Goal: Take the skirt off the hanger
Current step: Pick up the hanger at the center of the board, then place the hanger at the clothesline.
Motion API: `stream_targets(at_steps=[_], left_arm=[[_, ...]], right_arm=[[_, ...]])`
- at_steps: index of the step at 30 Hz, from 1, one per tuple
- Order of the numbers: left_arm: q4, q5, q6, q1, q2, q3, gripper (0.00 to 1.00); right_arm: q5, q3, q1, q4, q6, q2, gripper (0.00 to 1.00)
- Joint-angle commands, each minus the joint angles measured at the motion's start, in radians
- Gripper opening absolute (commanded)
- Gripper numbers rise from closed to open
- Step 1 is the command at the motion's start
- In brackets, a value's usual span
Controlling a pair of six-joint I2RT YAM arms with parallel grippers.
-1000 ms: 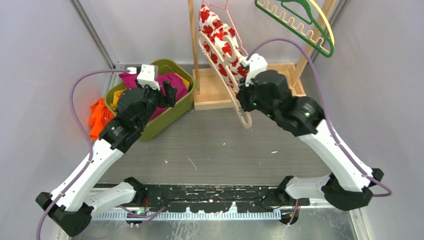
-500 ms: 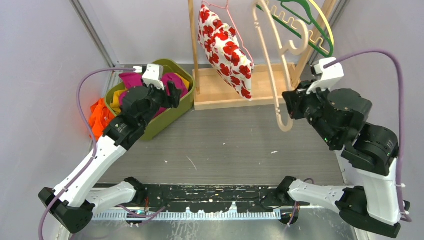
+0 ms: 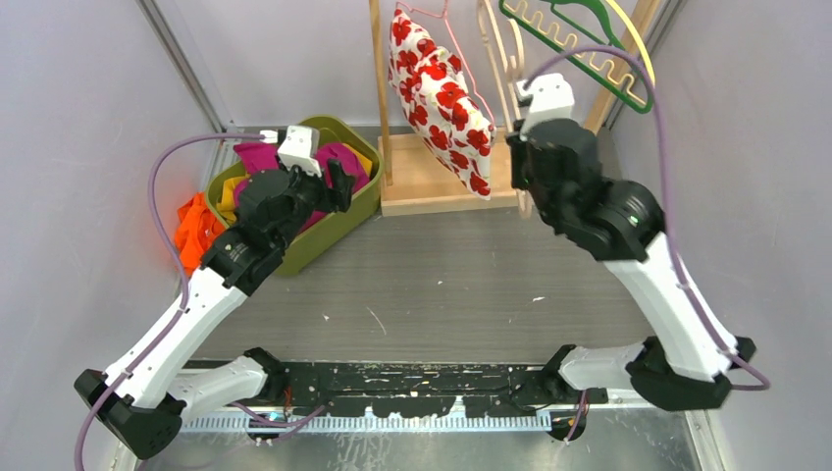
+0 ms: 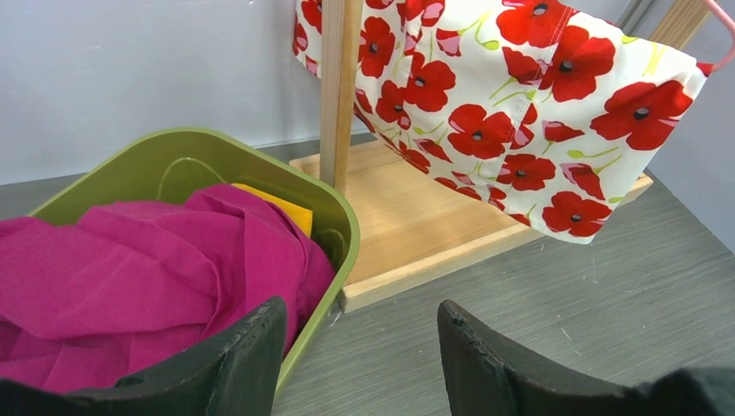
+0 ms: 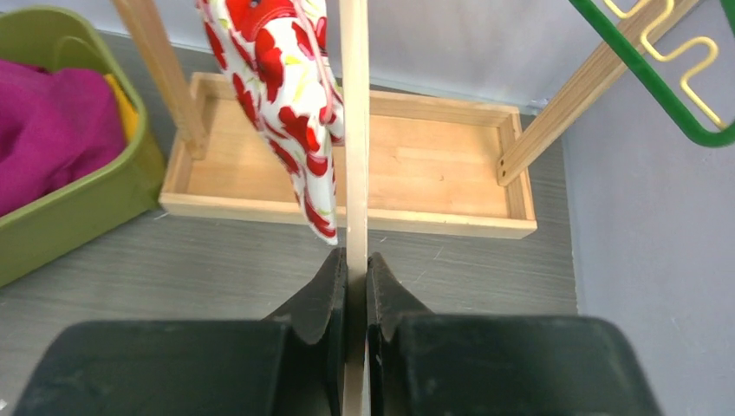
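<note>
Clamping the bare wooden hanger [image 5: 354, 130] between its fingers [image 5: 325, 286], the right hand [image 5: 355, 264] holds it up beside the rack [image 5: 433, 165], apparently for rehanging, while the left hand [image 4: 355, 312] hovers, spread open, over the green bin [image 4: 173, 143]. The magenta garment [image 4: 130, 269] lying in that bin is judged to be the skirt, already off the hanger; a poppy-print garment [image 4: 520, 113] hangs on the rack. No brand, label or writing is legible.

Left arm [image 3: 191, 314] extends forward from its base and angles inward; the left gripper [image 4: 355, 325] is held well above the table, its fingers [image 4: 251, 338] standing well apart with nothing between them. Right arm [image 3: 655, 280] rises forward and inward with the wrist held high. The right gripper [image 5: 355, 264] is clamped, fingers pinching the thin edge of a wooden hanger [image 5: 354, 130].
</note>
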Motion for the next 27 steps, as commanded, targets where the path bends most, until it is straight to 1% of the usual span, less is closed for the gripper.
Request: stream_targets(at_steps=[1, 5, 10, 14, 21, 24, 27], left_arm=[[0.039, -0.032, 0.023, -0.001, -0.046, 0.038, 0.64], [0.036, -0.041, 0.026, -0.001, -0.056, 0.035, 0.65], [0.036, -0.051, 0.029, 0.0, -0.054, 0.035, 0.65], [0.032, -0.059, 0.03, -0.001, -0.054, 0.035, 0.64], [0.025, -0.086, 0.042, -0.001, -0.067, 0.034, 0.65], [0.024, -0.101, 0.052, 0.0, -0.064, 0.04, 0.65], [0.021, -0.107, 0.058, -0.001, -0.059, 0.049, 0.65]], right_arm=[[-0.021, 0.055, -0.109, 0.14, -0.033, 0.056, 0.0], [-0.093, 0.1, -0.198, 0.179, -0.047, 0.117, 0.0], [-0.19, 0.211, -0.277, 0.207, -0.075, 0.227, 0.0], [-0.323, 0.345, -0.349, 0.191, -0.056, 0.34, 0.0], [-0.53, 0.612, -0.47, 0.106, -0.017, 0.566, 0.0], [-0.626, 0.685, -0.53, 0.108, 0.016, 0.621, 0.0], [-0.693, 0.713, -0.579, 0.129, 0.041, 0.65, 0.0]])
